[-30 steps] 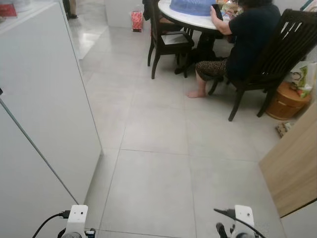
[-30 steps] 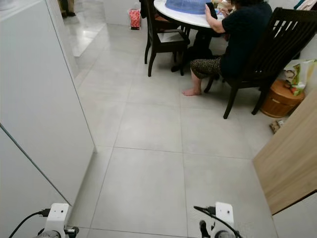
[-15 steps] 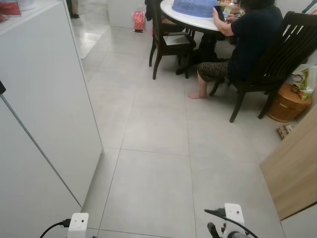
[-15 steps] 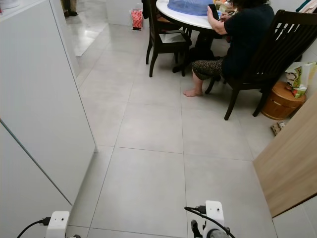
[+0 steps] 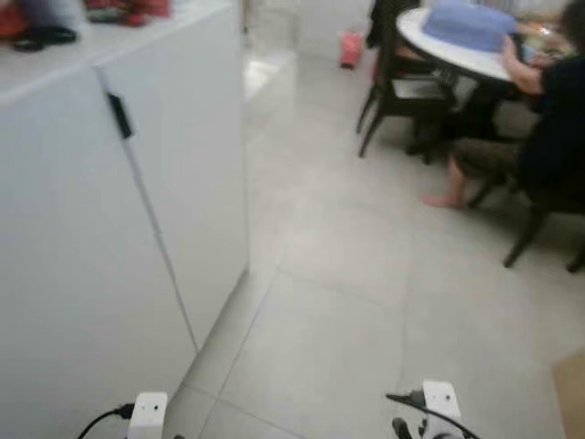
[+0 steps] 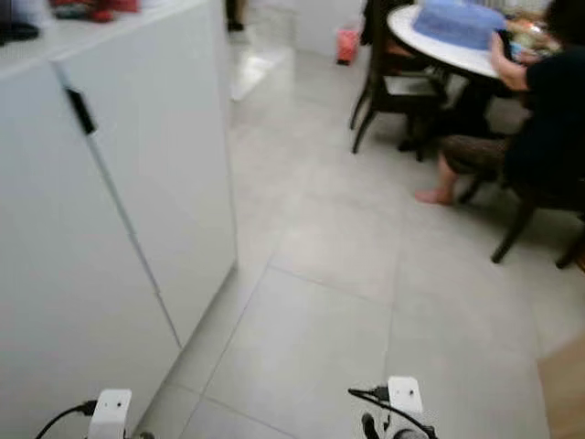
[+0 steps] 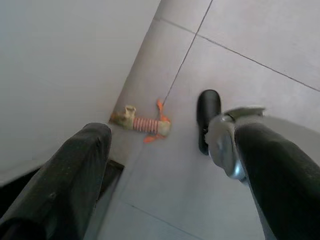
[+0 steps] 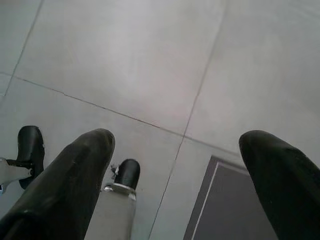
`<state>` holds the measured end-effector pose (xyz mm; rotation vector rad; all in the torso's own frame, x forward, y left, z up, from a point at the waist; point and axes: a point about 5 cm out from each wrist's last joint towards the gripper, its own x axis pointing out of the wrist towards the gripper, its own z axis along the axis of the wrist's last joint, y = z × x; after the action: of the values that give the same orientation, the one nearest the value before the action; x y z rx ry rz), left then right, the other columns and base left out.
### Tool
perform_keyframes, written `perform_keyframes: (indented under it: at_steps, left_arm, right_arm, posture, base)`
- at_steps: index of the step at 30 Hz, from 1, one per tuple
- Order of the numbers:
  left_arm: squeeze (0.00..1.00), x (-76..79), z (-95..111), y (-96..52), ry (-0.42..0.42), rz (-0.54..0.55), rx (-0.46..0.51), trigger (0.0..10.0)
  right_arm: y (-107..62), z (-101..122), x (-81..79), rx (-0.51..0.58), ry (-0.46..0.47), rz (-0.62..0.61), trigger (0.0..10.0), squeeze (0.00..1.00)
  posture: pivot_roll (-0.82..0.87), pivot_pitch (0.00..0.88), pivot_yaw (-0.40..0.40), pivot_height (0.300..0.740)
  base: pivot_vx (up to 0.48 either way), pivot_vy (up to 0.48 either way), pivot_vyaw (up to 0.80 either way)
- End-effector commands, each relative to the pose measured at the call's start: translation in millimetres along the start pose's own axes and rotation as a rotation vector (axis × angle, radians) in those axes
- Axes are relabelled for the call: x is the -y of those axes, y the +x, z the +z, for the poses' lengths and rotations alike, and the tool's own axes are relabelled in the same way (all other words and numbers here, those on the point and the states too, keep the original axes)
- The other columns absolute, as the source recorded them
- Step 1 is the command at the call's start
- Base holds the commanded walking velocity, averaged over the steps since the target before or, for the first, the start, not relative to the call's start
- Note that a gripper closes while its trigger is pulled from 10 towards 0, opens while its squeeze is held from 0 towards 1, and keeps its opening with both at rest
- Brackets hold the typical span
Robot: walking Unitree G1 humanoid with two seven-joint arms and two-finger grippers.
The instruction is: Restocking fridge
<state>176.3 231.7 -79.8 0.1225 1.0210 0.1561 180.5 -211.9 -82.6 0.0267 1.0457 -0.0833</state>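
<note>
grey tiled floor (image 5: pixel 347 302), head views blurred. white cabinet (image 5: pixel 82 229) fills the left side, two doors with a dark handle (image 5: pixel 119 114) at the seam; its counter (image 5: pixel 101 41) top carries red and dark items (image 5: pixel 128 9), too blurred to identify. no fridge can be identified with certainty; cannot tell whether the white cabinet is it. far right: round white table (image 5: pixel 457 55) with a blue cover (image 5: pixel 475 23) on it, dark wooden chair (image 5: pixel 398 82) beside it on its left, a person (image 5: pixel 548 119) in dark top seated at the table, bare foot on the floor. small red bag (image 5: pixel 350 48) on the floor at far centre. both arms hang low at the near edge. left gripper (image 7: pixel 165 165) released, fingers apart, holding nothing, pointing down at the floor just beside the cabinet base. a small striped toy (image 7: pixel 142 124) lies on the tile by the cabinet foot; robot's black foot (image 7: pixel 207 117) near it. right gripper (image 8: pixel 180 165) also released, fingers wide apart, empty, over bare tile; a dark grey mat (image 8: pixel 230 205) corner and the robot's feet (image 8: pixel 127 172) show beneath it.
</note>
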Motion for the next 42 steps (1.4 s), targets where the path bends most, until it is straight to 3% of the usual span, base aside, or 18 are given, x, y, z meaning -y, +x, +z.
perform_keyframes:
  at_steps: [1,42]
  left_arm:
    - [0.00,1.8,-4.9,-0.3,0.005,-0.011,-0.021,10.0]
    - [0.00,0.2,-2.7,0.0,0.002,-0.044,-0.032,10.0]
  right_arm:
    - [-0.3,-1.2,1.6,-0.008,-0.009,-0.007,10.0,0.00]
    - [0.1,2.4,2.0,-0.028,-0.034,0.000,10.0,0.00]
  posture:
    - [-0.05,0.000,-0.082,0.740]
    - [-0.05,0.000,-0.088,0.740]
  base:
    - [0.000,0.000,0.80]
    - [0.000,0.000,0.80]
